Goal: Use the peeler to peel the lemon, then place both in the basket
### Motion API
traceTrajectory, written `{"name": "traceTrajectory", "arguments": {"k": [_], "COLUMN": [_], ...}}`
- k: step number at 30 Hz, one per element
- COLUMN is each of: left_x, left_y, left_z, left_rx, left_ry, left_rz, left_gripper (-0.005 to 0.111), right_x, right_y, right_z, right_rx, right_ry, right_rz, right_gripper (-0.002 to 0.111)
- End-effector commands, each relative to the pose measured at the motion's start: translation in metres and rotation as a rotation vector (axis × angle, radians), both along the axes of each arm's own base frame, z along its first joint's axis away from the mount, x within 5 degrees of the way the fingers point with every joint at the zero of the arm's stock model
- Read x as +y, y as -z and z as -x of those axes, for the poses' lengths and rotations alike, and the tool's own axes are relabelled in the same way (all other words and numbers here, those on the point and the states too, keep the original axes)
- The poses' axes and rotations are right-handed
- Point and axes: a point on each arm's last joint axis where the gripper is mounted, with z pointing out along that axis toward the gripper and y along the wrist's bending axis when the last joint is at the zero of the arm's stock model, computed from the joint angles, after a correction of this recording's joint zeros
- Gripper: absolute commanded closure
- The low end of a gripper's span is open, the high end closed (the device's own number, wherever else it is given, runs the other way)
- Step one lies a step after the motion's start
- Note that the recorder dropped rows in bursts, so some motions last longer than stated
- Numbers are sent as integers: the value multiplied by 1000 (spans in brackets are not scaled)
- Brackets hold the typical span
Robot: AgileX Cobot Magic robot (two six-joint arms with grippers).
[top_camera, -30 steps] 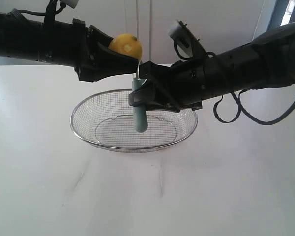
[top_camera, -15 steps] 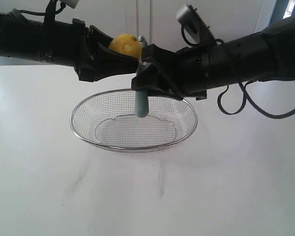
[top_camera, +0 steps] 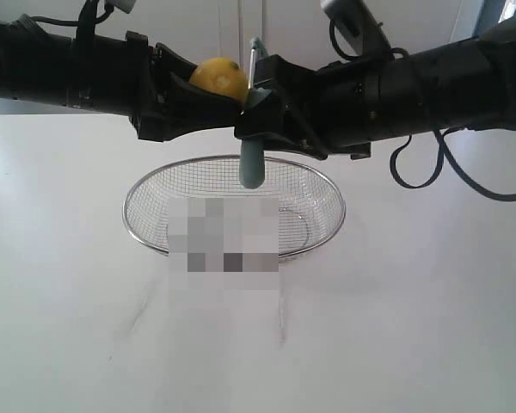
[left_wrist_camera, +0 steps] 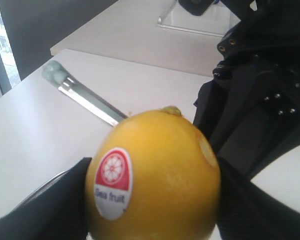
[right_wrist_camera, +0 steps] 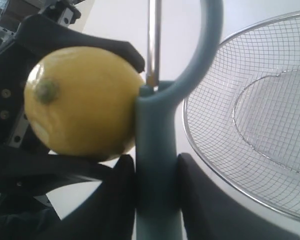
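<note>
a bright yellow lemon with a red-and-white sticker, a teal-blue peeler with a silver blade, and a silver grid-mesh basket, against a white table and black robot arms.

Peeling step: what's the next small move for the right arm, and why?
Probably draw the peeler down so its blade drags across the lemon skin. The right tool grips it upright, blade beside the lemon, which the left tool holds above the basket.
</note>
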Motion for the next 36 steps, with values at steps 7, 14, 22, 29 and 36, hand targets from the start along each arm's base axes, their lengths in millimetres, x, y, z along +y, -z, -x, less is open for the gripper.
{"name": "traceTrajectory", "arguments": {"k": [7,14,22,29,36], "left_x": [-1,-1,-1,-1,-1], "left_y": [-7,-7,-7,-7,-7], "left_z": [1,1,2,2,2], "left_rx": [3,3,5,5,5], "left_ry": [3,3,12,12,12], "left_rz": [41,41,44,44,44], "left_gripper": [107,107,107,107,107], "right_x": [-7,-7,-3,2,7], "right_y": [1,1,15,35,37], "right_z": [-1,-2,-4,-8,-2], "right_rx": [-11,-10,51,120,156], "right_ry": [28,33,-11,-52,-144], "right_rz": [95,95,101,116,90], "right_gripper": [108,108,108,108,108]}}
